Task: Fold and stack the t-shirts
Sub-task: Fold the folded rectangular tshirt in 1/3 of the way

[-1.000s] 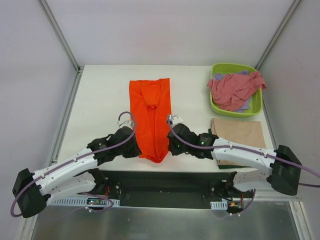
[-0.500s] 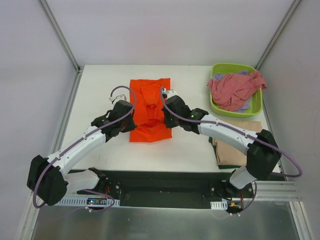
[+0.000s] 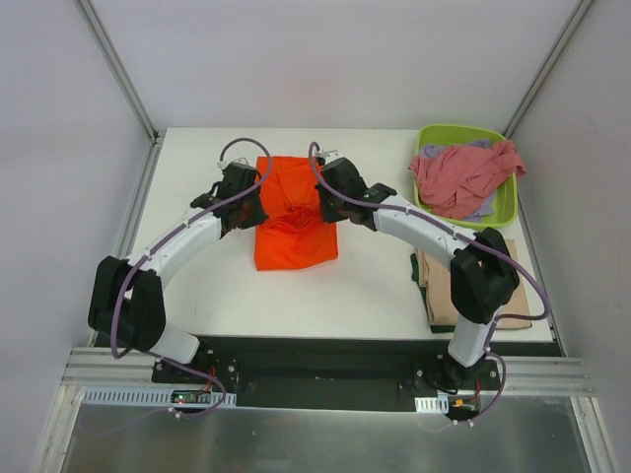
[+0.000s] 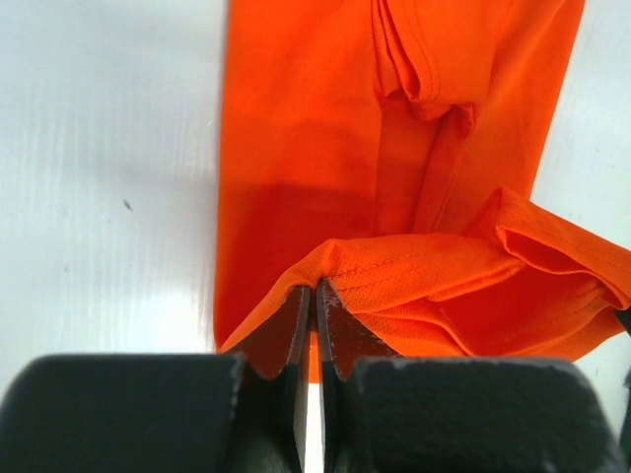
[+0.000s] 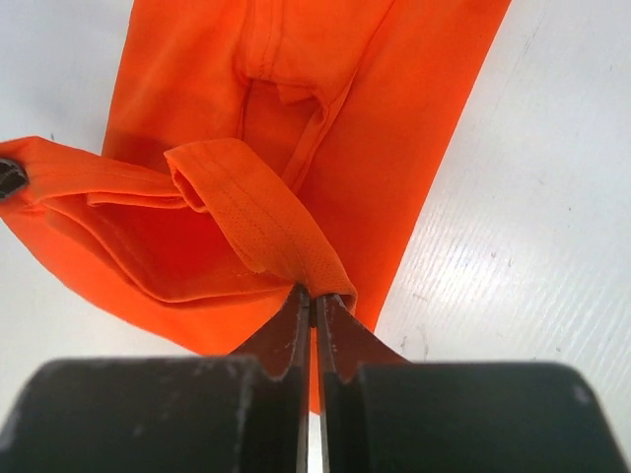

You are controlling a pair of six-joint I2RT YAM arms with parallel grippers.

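Observation:
The bright orange t-shirt (image 3: 296,222) lies folded lengthways mid-table, its near half doubled back over the far half. My left gripper (image 3: 254,205) is shut on the hem's left corner, seen in the left wrist view (image 4: 315,286) with orange t-shirt cloth (image 4: 296,148) beneath. My right gripper (image 3: 323,207) is shut on the hem's right corner, seen in the right wrist view (image 5: 314,294) above the orange t-shirt (image 5: 394,148). A tan t-shirt (image 3: 439,291) lies folded on a dark green t-shirt at the right front. A dusty pink t-shirt (image 3: 463,177) and a lavender t-shirt (image 3: 481,209) sit crumpled in the tub.
The lime-green tub (image 3: 503,222) stands at the back right corner. Metal frame posts rise at both back corners. The right arm's forearm runs over the tan stack. Bare white table (image 3: 197,286) shows left and in front of the orange shirt.
Both grippers have carried the orange shirt's near hem away from the table's front edge toward the collar, doubling the shirt over. The arms have stretched out farther.

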